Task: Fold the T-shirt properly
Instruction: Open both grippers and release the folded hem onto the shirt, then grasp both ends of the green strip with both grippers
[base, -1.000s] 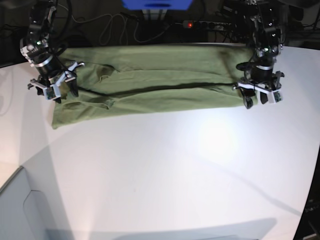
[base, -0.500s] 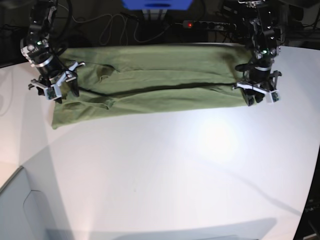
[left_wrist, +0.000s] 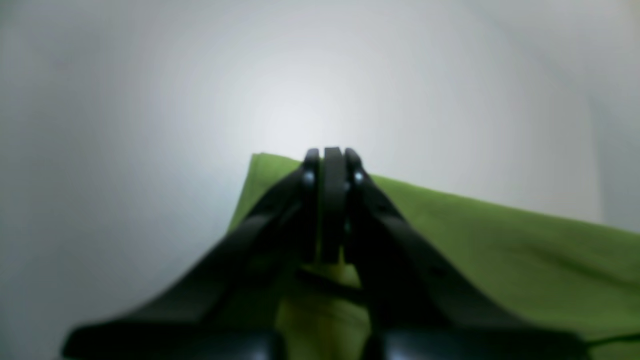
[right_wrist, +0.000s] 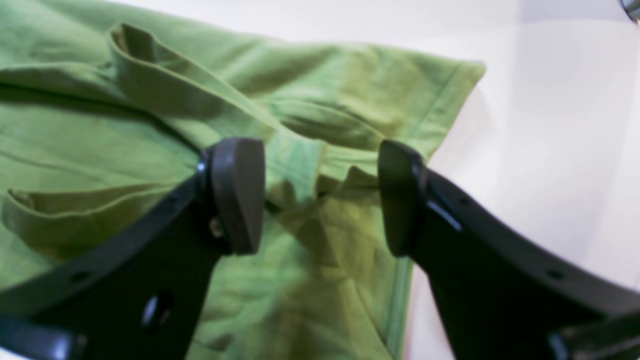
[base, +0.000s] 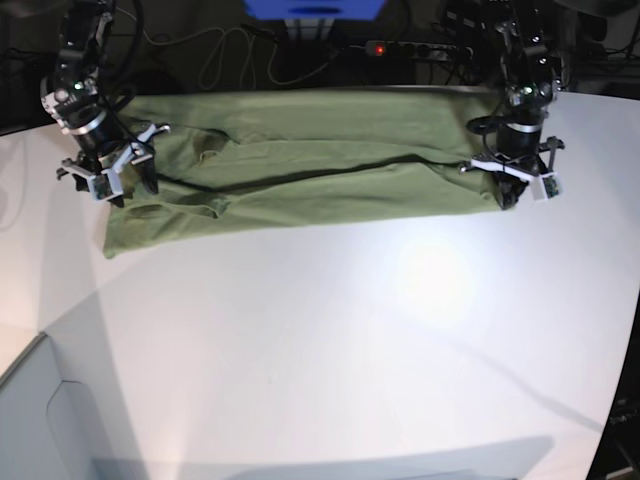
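Note:
The olive-green T-shirt lies stretched sideways as a long folded band across the back of the white table. My left gripper is at the band's right end, near its front corner. In the left wrist view this gripper is shut, and the T-shirt shows under and between its fingers. At the band's left end my right gripper stands open. In the right wrist view its jaws straddle a raised fold of the T-shirt without pinching it.
A power strip with a red light, loose cables and a blue object lie behind the table's back edge. The table's edge cuts across the lower left corner and runs down the right side.
My left gripper has gone from open to shut at the shirt's right end and shifted slightly toward the back. The right arm has not moved.

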